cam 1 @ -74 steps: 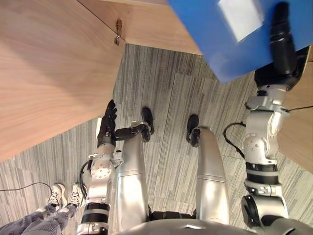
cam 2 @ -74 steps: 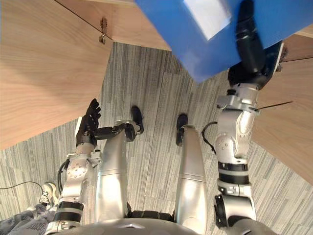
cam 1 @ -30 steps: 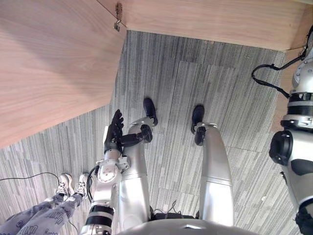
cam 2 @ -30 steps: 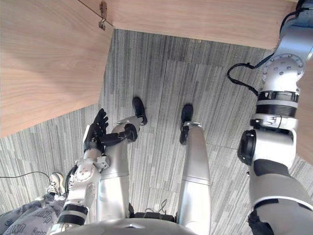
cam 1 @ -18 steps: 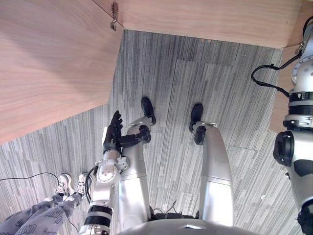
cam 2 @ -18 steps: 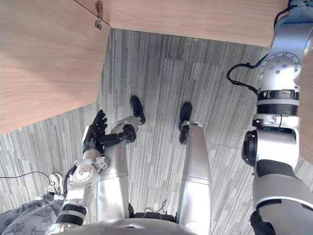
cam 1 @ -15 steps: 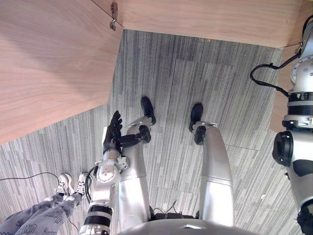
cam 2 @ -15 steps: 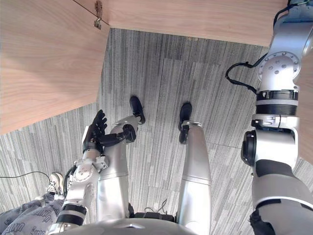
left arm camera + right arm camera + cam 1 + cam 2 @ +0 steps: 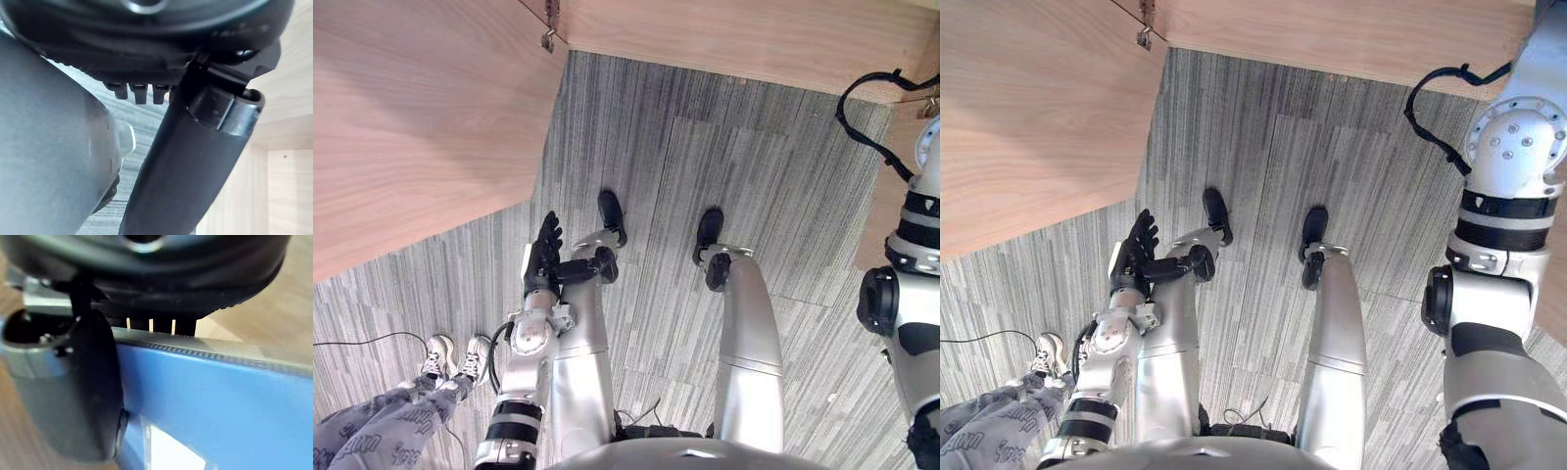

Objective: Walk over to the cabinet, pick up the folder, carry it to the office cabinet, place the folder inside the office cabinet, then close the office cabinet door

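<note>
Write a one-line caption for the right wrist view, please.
Right hand pinching a flat blue folder with a white label: thumb on its face, fingers behind its edge.

A person's legs [image 9: 372, 436] and white shoes [image 9: 438, 358] stand on grey carpet [image 9: 724, 147].

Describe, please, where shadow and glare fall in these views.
Left eye view: the carpet darkens into a soft shadow band under the cabinet, while the cabinet door has a soft shadow across its upper left part, without glare. Left wrist view: a pale sheen runs along the thumb of the open left hand. Right wrist view: the right hand reads dark against the evenly lit blue folder it pinches.
</note>
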Controlling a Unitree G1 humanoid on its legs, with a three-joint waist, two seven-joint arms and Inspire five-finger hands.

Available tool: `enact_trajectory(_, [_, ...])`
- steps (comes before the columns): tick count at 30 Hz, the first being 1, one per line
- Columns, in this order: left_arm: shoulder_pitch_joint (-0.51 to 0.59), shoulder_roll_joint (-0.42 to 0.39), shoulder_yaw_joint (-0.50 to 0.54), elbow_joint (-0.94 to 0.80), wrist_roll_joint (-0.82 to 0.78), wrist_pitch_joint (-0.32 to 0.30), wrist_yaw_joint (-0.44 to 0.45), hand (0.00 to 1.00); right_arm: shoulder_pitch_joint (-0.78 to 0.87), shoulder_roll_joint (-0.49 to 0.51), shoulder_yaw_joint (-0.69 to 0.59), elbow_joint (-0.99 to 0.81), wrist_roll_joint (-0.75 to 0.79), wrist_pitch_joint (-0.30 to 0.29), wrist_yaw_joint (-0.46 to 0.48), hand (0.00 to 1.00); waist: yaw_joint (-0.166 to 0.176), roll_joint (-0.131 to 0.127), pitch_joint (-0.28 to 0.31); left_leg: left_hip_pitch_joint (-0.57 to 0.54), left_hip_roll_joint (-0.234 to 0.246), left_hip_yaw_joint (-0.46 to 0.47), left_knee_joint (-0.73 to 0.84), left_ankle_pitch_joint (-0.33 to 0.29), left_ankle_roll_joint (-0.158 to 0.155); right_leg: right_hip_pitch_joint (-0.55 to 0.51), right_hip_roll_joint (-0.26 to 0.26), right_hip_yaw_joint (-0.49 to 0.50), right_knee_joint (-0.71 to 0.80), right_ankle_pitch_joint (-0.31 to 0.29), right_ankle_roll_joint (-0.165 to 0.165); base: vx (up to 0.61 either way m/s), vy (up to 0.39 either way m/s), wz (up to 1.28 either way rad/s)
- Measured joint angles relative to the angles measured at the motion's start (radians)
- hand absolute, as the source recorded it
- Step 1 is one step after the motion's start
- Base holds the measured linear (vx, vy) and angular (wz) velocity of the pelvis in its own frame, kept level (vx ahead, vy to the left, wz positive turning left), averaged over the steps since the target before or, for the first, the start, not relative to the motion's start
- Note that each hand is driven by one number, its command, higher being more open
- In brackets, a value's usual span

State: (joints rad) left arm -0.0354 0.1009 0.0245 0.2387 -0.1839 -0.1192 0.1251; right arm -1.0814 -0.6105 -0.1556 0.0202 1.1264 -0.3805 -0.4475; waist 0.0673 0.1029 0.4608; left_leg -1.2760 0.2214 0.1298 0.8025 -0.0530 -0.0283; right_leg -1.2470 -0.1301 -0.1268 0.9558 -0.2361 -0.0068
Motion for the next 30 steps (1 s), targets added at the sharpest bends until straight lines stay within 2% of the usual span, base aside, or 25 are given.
enact_trajectory(3, [-0.022,-0.001,-0.001,0.001,0.003,0.013,0.0,1.0,0.001,0.037,0.0,0.001,-0.029,-0.001,-0.018,0.0,0.0,0.0,0.0,0.001,-0.001,0.001,0.0,-0.001,0.0,0.0,-0.001,0.001,0.0,-0.003,0.005,-0.02,0.043,0.0])
enact_trajectory(7, [-0.038,-0.013,-0.001,0.001,0.015,0.014,0.002,1.0,-0.009,0.038,0.0,0.02,-0.029,-0.001,-0.019,0.0,-0.002,0.0,0.0,0.004,-0.002,0.003,-0.001,-0.001,0.0,0.002,-0.002,0.002,0.0,-0.001,0.0,-0.01,0.034,0.0])
enact_trajectory(13, [-0.037,-0.014,-0.002,0.002,0.018,0.013,0.003,1.0,-0.109,0.035,0.001,0.251,0.008,0.009,-0.011,0.0,-0.008,-0.001,0.0,0.007,-0.002,0.003,-0.012,0.002,-0.003,0.003,-0.002,0.001,-0.006,0.0,0.0,-0.01,0.022,0.0])
enact_trajectory(17, [-0.035,-0.013,-0.002,0.002,0.017,0.01,0.001,1.0,-0.176,0.019,0.017,0.404,0.061,0.032,-0.008,0.0,-0.008,-0.001,0.0,0.007,-0.002,0.004,-0.019,0.003,-0.005,0.003,-0.002,-0.002,-0.012,0.001,-0.001,0.0,0.009,0.0])
enact_trajectory(22, [-0.027,-0.012,-0.003,0.003,-0.004,-0.007,-0.003,1.0,-0.248,-0.004,0.072,0.558,0.081,0.098,0.013,0.0,-0.008,-0.001,0.0,0.007,-0.004,0.003,-0.035,0.008,-0.007,0.004,-0.002,-0.007,-0.026,0.002,-0.002,0.0,0.013,0.01])
enact_trajectory(28, [-0.024,-0.011,-0.006,0.012,-0.005,-0.011,-0.005,1.0,-0.29,-0.027,0.112,0.64,0.093,0.119,0.053,0.0,-0.006,-0.001,0.0,0.015,-0.009,0.0,-0.05,0.016,-0.008,0.013,-0.007,-0.013,-0.034,0.002,-0.002,-0.01,0.021,0.04])
enact_trajectory(29, [-0.024,-0.01,-0.006,0.013,-0.006,-0.011,-0.005,1.0,-0.298,-0.027,0.114,0.655,0.093,0.119,0.059,1.0,-0.007,-0.001,0.0,0.015,-0.01,0.0,-0.051,0.017,-0.008,0.013,-0.008,-0.013,-0.034,0.003,-0.002,-0.02,0.03,0.02])
enact_trajectory(30, [-0.024,-0.01,-0.006,0.015,-0.011,-0.012,-0.005,1.0,-0.307,-0.028,0.12,0.673,0.094,0.119,0.064,1.0,-0.008,-0.001,0.0,0.016,-0.011,0.0,-0.054,0.018,-0.008,0.013,-0.009,-0.013,-0.035,0.004,-0.002,-0.02,0.03,0.02])
